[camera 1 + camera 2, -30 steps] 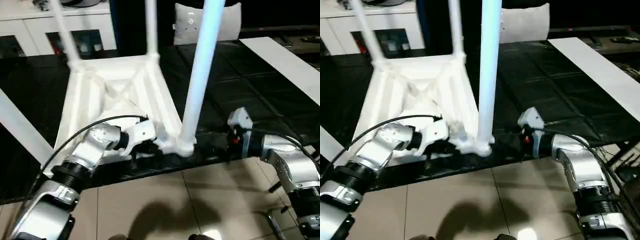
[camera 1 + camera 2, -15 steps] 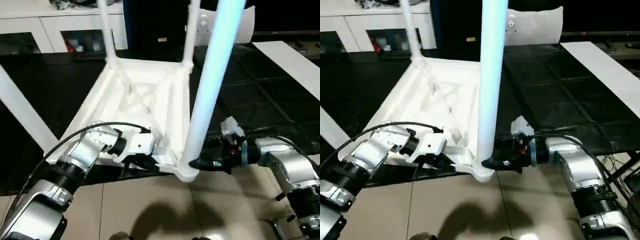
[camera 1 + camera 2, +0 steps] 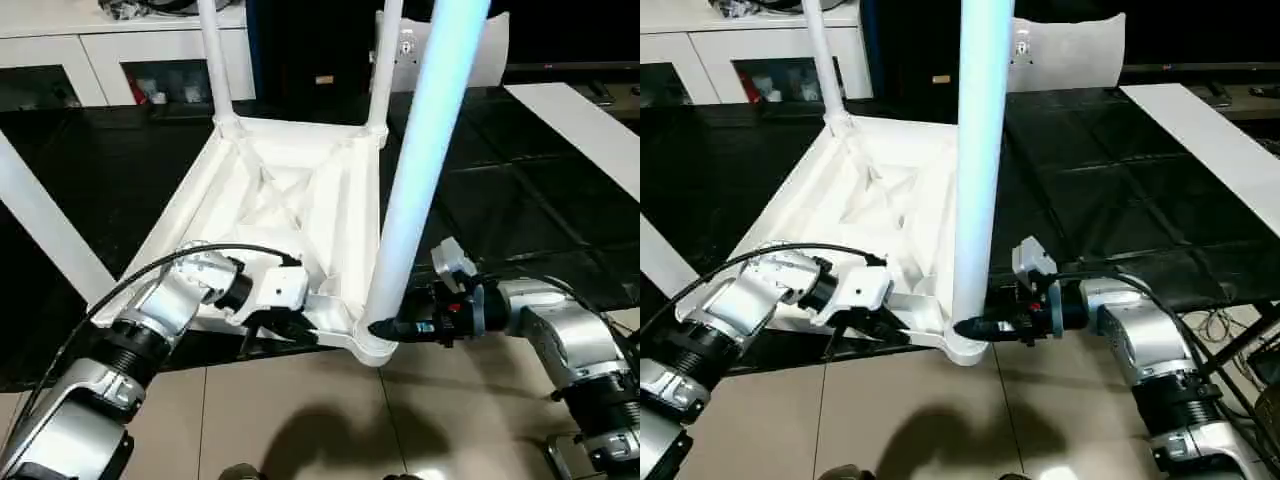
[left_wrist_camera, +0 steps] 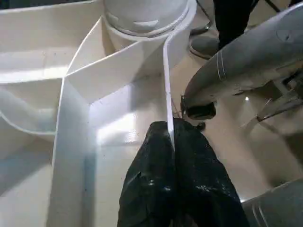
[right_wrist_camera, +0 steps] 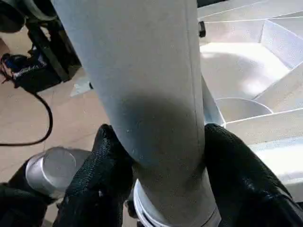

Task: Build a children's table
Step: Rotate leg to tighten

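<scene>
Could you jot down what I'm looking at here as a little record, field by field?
Object: white table top, lying upside down on a black surface
Legs fitted: four upright ones in view, near leg in the front corner socket
Left gripper: shut on the top's thin front rim
Right gripper: fingers either side of the near leg, just above the socket
Background: white cabinet with glass doors
Floor: beige tiles

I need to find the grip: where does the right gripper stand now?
The right gripper is at the foot of the long white tube leg, fingers on either side, just above the near corner socket.
</scene>
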Robot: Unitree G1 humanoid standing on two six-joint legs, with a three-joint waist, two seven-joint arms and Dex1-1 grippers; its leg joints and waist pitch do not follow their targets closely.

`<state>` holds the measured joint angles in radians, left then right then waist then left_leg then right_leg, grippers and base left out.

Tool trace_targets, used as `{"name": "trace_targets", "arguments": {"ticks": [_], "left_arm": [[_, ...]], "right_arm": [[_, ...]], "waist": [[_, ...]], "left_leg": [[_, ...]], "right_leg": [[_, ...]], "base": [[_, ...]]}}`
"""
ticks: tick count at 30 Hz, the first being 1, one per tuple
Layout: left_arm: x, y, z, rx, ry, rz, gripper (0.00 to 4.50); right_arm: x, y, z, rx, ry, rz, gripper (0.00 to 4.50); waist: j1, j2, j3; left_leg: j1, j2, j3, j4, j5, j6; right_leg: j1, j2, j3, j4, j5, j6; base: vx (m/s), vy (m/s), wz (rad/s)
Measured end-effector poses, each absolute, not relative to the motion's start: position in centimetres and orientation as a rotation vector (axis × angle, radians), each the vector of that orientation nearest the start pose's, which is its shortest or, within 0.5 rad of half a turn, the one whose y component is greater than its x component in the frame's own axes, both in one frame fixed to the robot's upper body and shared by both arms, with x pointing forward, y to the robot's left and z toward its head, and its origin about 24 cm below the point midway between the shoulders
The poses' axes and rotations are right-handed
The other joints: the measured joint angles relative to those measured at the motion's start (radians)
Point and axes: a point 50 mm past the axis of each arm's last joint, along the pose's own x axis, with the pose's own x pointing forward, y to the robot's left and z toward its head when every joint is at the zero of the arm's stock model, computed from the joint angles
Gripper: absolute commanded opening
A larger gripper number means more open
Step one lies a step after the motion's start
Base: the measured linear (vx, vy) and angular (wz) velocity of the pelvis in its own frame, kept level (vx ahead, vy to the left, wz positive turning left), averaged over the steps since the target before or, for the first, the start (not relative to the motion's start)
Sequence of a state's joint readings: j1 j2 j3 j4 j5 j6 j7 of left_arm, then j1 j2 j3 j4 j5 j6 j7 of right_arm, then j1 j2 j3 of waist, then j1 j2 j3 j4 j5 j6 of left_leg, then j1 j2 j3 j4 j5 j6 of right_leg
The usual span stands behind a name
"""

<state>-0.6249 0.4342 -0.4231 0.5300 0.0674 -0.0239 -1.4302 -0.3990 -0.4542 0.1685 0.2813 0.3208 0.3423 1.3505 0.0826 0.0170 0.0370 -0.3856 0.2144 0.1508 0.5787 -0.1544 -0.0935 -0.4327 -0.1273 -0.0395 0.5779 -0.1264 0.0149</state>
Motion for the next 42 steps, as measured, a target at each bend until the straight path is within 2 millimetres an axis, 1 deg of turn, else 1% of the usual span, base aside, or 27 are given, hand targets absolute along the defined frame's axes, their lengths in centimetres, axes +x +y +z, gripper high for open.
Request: {"name": "trace_targets", "arguments": {"ticks": [1, 4, 5, 7, 9, 10, 11, 12, 13, 14, 15, 16, 17, 18, 19, 21, 23, 24, 25, 27, 28, 31, 32, 35, 37, 39, 42], "left_arm": [[30.4, 12.8, 6.2, 0.617, 0.489, -1.628, 0.0], [30.9, 13.6, 6.1, 0.566, 0.532, -1.524, 0.0], [31.1, 13.9, 6.1, 0.539, 0.541, -1.464, 0.0], [31.4, 14.0, 6.0, 0.5, 0.545, -1.382, 0.0], [31.7, 13.7, 6.0, 0.468, 0.538, -1.305, 0.0], [32.0, 13.4, 6.0, 0.446, 0.528, -1.258, 0.0], [32.5, 12.7, 6.0, 0.416, 0.506, -1.17, 0.0], [32.8, 12.0, 6.1, 0.396, 0.486, -1.114, 0.0], [33.0, 11.2, 6.1, 0.379, 0.473, -1.077, 0.0], [33.1, 10.3, 6.0, 0.361, 0.465, -1.047, 0.0], [33.1, 9.9, 5.8, 0.349, 0.469, -1.028, 0.0], [33.1, 9.6, 5.5, 0.343, 0.477, -1.014, 0.0], [33.0, 9.5, 5.3, 0.339, 0.484, -1.002, 0.0], [33.1, 9.3, 5.2, 0.332, 0.483, -0.987, 0.0], [33.1, 9.0, 5.2, 0.326, 0.478, -0.973, 0.0], [33.1, 8.5, 5.1, 0.32, 0.468, -0.956, 0.0], [33.1, 7.9, 5.2, 0.318, 0.46, -0.963, 0.0], [33.0, 7.7, 5.2, 0.325, 0.459, -0.969, 0.0], [33.0, 7.7, 5.2, 0.332, 0.455, -0.974, 0.0], [33.0, 7.9, 5.2, 0.36, 0.446, -0.992, 0.0], [33.0, 8.0, 5.3, 0.37, 0.441, -1.0, 0.0], [33.0, 8.5, 5.4, 0.399, 0.432, -1.022, 0.0], [33.0, 8.6, 5.4, 0.406, 0.43, -1.036, 0.0], [32.9, 9.2, 5.5, 0.444, 0.425, -1.088, 0.0], [32.9, 9.5, 5.5, 0.456, 0.425, -1.1, 0.0], [32.8, 9.7, 5.7, 0.491, 0.42, -1.152, 0.0], [32.4, 11.1, 6.0, 0.559, 0.42, -1.252, 0.0]], "right_arm": [[28.2, -15.2, 6.6, 0.022, 0.359, 1.411, 2.01], [29.0, -14.0, 6.4, 0.033, 0.329, 1.31, 1.99], [29.6, -13.5, 6.4, 0.039, 0.32, 1.251, 1.99], [30.6, -12.9, 6.3, 0.055, 0.308, 1.152, 1.98], [31.6, -12.4, 6.3, 0.083, 0.3, 1.04, 1.97], [32.3, -12.1, 6.4, 0.109, 0.3, 0.974, 1.97], [33.4, -11.5, 6.6, 0.13, 0.298, 0.858, 1.97], [34.2, -11.3, 6.8, 0.127, 0.293, 0.778, 1.97], [34.7, -11.2, 7.0, 0.117, 0.292, 0.718, 1.97], [35.2, -11.2, 7.1, 0.107, 0.292, 0.665, 1.97], [35.3, -11.2, 7.0, 0.1, 0.293, 0.641, 1.97], [35.3, -11.2, 6.7, 0.099, 0.299, 0.624, 1.97], [35.3, -11.1, 6.5, 0.099, 0.304, 0.615, 2.31], [35.3, -11.1, 6.5, 0.089, 0.295, 0.608, 2.31], [35.4, -11.1, 6.5, 0.08, 0.289, 0.602, 2.65], [35.4, -11.2, 6.4, 0.053, 0.275, 0.597, 2.7], [35.4, -11.4, 6.4, 0.031, 0.264, 0.587, 2.95], [35.4, -11.6, 6.4, 0.015, 0.257, 0.588, 2.95], [35.3, -11.9, 6.3, 0.002, 0.247, 0.599, 3.11], [34.6, -12.8, 6.0, -0.023, 0.225, 0.636, 3.17], [34.3, -13.1, 5.8, -0.025, 0.221, 0.648, 3.4], [33.6, -13.9, 5.8, -0.028, 0.201, 0.707, 3.59], [33.2, -14.3, 5.8, -0.035, 0.195, 0.732, 3.83], [32.4, -16.0, 6.1, -0.061, 0.192, 0.803, 3.99], [32.3, -16.3, 6.4, -0.065, 0.184, 0.83, 4.05], [31.7, -16.9, 6.8, -0.09, 0.178, 0.896, 4.3], [31.1, -18.6, 7.3, -0.143, 0.189, 0.952, 4.36]], "waist": [[-0.003, 0.0, 0.0], [-0.033, 0.001, 0.0], [-0.051, 0.001, 0.0], [-0.075, 0.001, 0.0], [-0.105, 0.001, 0.0], [-0.118, 0.002, 0.001], [-0.137, 0.004, 0.002], [-0.146, 0.004, 0.002], [-0.158, 0.008, 0.004], [-0.169, 0.01, 0.005], [-0.177, 0.014, 0.008], [-0.184, 0.016, 0.009], [-0.191, 0.018, 0.012], [-0.192, 0.019, 0.015], [-0.191, 0.02, 0.017], [-0.187, 0.022, 0.018], [-0.181, 0.022, 0.019], [-0.179, 0.022, 0.018], [-0.175, 0.022, 0.018], [-0.16, 0.022, 0.018], [-0.157, 0.022, 0.018], [-0.142, 0.023, 0.018], [-0.134, 0.023, 0.018], [-0.116, 0.022, 0.018], [-0.11, 0.023, 0.018], [-0.099, 0.023, 0.018], [-0.086, 0.023, 0.018]], "left_leg": [[0.001, 0.0, 0.0, 0.0, 0.0, 0.0], [0.002, 0.001, 0.0, 0.0, 0.0, 0.0], [0.002, 0.001, 0.0, 0.0, 0.0, 0.0], [0.001, 0.0, -0.001, 0.0, 0.0, -0.001], [0.002, 0.0, -0.007, 0.003, 0.0, -0.001], [0.002, 0.0, -0.011, 0.004, 0.0, -0.001], [0.0, 0.001, -0.019, 0.006, -0.003, -0.005], [-0.002, 0.001, -0.026, 0.007, -0.003, -0.006], [-0.003, 0.002, -0.036, 0.008, -0.003, -0.006], [-0.001, 0.009, -0.039, 0.007, -0.004, -0.008], [-0.001, 0.012, -0.041, 0.006, -0.005, -0.008], [0.002, 0.014, -0.042, 0.006, -0.005, -0.008], [0.002, 0.016, -0.042, 0.004, -0.005, -0.008], [0.003, 0.016, -0.042, 0.003, -0.005, -0.008], [0.003, 0.015, -0.041, 0.001, -0.005, -0.008], [0.001, 0.015, -0.038, -0.004, -0.005, -0.008], [0.0, 0.015, -0.038, -0.004, -0.005, -0.008], [0.0, 0.015, -0.036, -0.004, -0.005, -0.008], [0.0, 0.015, -0.035, -0.004, -0.005, -0.008], [0.001, 0.014, -0.034, -0.003, -0.005, -0.008], [0.0, 0.014, -0.034, -0.003, -0.005, -0.008], [0.001, 0.012, -0.03, 0.0, -0.005, -0.008], [0.002, 0.012, -0.028, 0.0, -0.005, -0.008], [0.002, 0.013, -0.027, 0.001, -0.005, -0.008], [0.004, 0.013, -0.025, 0.0, -0.005, -0.008], [0.003, 0.015, -0.026, -0.001, -0.005, -0.008], [0.004, 0.015, -0.026, -0.002, -0.005, -0.008]], "right_leg": [[0.0, 0.0, 0.0, 0.0, -0.002, 0.004], [-0.001, 0.001, 0.0, 0.0, -0.003, 0.005], [-0.002, 0.001, -0.001, 0.0, -0.003, 0.006], [-0.002, 0.001, -0.003, -0.002, -0.004, 0.007], [-0.003, 0.0, -0.01, -0.006, -0.006, 0.009], [-0.003, 0.0, -0.016, -0.01, -0.006, 0.009], [-0.002, -0.001, -0.028, -0.02, -0.006, 0.009], [-0.002, -0.001, -0.035, -0.026, -0.006, 0.009], [0.004, -0.002, -0.05, -0.038, -0.006, 0.009], [0.009, -0.001, -0.064, -0.052, -0.006, 0.009], [0.016, -0.002, -0.075, -0.06, -0.006, 0.008], [0.019, -0.002, -0.081, -0.064, -0.005, 0.008], [0.02, -0.002, -0.083, -0.065, -0.005, 0.007], [0.02, -0.002, -0.084, -0.065, -0.004, 0.006], [0.019, -0.003, -0.085, -0.065, -0.004, 0.006], [0.017, -0.004, -0.085, -0.065, -0.004, 0.006], [0.017, -0.005, -0.084, -0.064, -0.004, 0.005], [0.018, -0.005, -0.082, -0.064, -0.003, 0.003], [0.018, -0.005, -0.081, -0.064, 0.001, -0.002], [0.018, -0.005, -0.079, -0.063, 0.002, -0.004], [0.017, -0.005, -0.078, -0.062, 0.003, -0.005], [0.014, -0.005, -0.068, -0.05, 0.01, -0.017], [0.014, -0.005, -0.062, -0.046, 0.01, -0.017], [0.013, -0.004, -0.056, -0.037, 0.01, -0.017], [0.013, -0.003, -0.055, -0.034, 0.01, -0.017], [0.013, -0.002, -0.055, -0.033, 0.01, -0.017], [0.013, -0.002, -0.053, -0.028, 0.011, -0.017]], "base": [[0.0, 0.0, 0.0], [0.0, 0.0, 0.0], [0.0, 0.0, 0.0], [-0.063, 0.007, -0.15], [-0.06, 0.013, -0.19], [-0.046, 0.02, -0.21], [-0.046, 0.02, -0.21], [-0.052, 0.03, -0.24], [-0.032, 0.037, -0.18], [-0.032, 0.037, -0.18], [0.0, 0.0, 0.0], [0.0, 0.0, 0.0], [0.0, 0.0, 0.0], [0.0, 0.0, 0.0], [0.0, 0.0, 0.0], [0.0, 0.0, 0.0], [0.0, 0.0, 0.0], [0.0, 0.0, 0.0], [0.0, 0.0, 0.0], [0.0, 0.0, 0.0], [0.0, 0.0, 0.0], [0.0, 0.0, 0.0], [0.0, 0.0, 0.0], [0.0, 0.0, 0.0], [0.0, 0.0, 0.0], [0.0, 0.0, 0.0], [0.0, 0.0, 0.0]]}}
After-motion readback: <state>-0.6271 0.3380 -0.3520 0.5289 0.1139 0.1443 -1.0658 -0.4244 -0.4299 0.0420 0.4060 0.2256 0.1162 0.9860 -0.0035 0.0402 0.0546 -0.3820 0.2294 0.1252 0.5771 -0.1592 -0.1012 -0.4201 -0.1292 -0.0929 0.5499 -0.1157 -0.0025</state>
